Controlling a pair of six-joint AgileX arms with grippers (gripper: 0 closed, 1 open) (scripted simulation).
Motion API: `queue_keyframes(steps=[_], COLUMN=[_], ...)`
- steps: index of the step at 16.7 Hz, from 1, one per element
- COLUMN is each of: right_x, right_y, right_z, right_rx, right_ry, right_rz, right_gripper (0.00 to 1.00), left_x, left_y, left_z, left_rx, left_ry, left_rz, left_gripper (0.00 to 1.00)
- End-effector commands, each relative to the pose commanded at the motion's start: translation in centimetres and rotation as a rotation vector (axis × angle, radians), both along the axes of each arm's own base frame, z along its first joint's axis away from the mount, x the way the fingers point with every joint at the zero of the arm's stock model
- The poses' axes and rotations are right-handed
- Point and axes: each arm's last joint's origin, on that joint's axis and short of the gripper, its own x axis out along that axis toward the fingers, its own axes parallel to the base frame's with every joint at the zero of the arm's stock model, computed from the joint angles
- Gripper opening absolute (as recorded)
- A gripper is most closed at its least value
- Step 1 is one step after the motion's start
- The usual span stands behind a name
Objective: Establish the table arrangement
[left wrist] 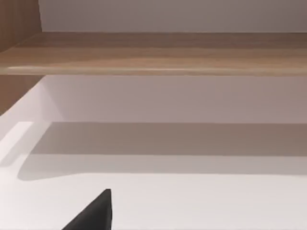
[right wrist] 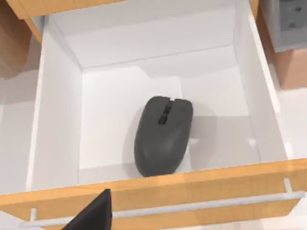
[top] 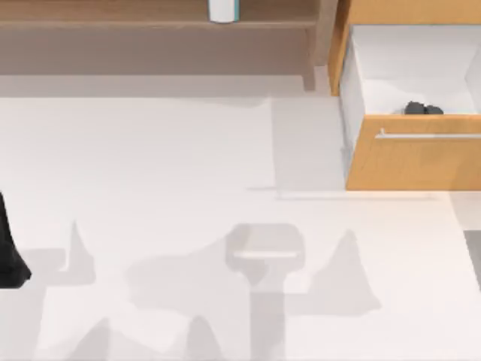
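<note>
White table (top: 150,150) spreads wide; at two o'clock an open drawer (top: 409,75) holds a dark mouse (right wrist: 163,136); neither gripper's jaw state is discernible

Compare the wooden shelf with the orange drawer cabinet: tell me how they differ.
The shelf is dull brown; the drawer cabinet is bright orange. The shelf spans the back of the table as an open board carrying a white-and-teal container; the cabinet sits at the right with its white-lined drawer pulled open, a dark mouse lying inside. The cabinet has a metal bar handle; the shelf has none. Both are wooden.
</note>
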Motion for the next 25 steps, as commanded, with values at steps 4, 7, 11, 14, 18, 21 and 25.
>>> queue_keyframes(steps=[4, 7, 11, 14, 18, 21, 25], right_x=[10.0, 16.2, 21.3, 23.2, 24.1, 24.1, 24.1], right_y=[2.0, 3.6, 5.2, 5.6, 5.7, 5.7, 5.6], right_z=[-1.8, -5.4, -10.9, -14.1, -15.2, -15.2, -15.4], right_rx=[0.011, 0.004, -0.006, -0.002, 0.01, 0.01, 0.01], right_ry=[0.306, 0.496, 0.687, 0.781, 0.806, 0.806, 0.806], right_rz=[-0.029, -0.057, -0.1, -0.138, -0.159, -0.159, -0.159], right_gripper=[1.0, 1.0, 1.0, 1.0, 1.0, 1.0, 1.0], left_x=[0.0, 0.0, 0.0, 0.0, 0.0, 0.0, 0.0], left_y=[0.0, 0.0, 0.0, 0.0, 0.0, 0.0, 0.0], left_z=[0.0, 0.0, 0.0, 0.0, 0.0, 0.0, 0.0], left_rx=[0.0, 0.0, 0.0, 0.0, 0.0, 0.0, 0.0], left_ry=[0.0, 0.0, 0.0, 0.0, 0.0, 0.0, 0.0], left_rz=[0.0, 0.0, 0.0, 0.0, 0.0, 0.0, 0.0], left_gripper=[1.0, 1.0, 1.0, 1.0, 1.0, 1.0, 1.0])
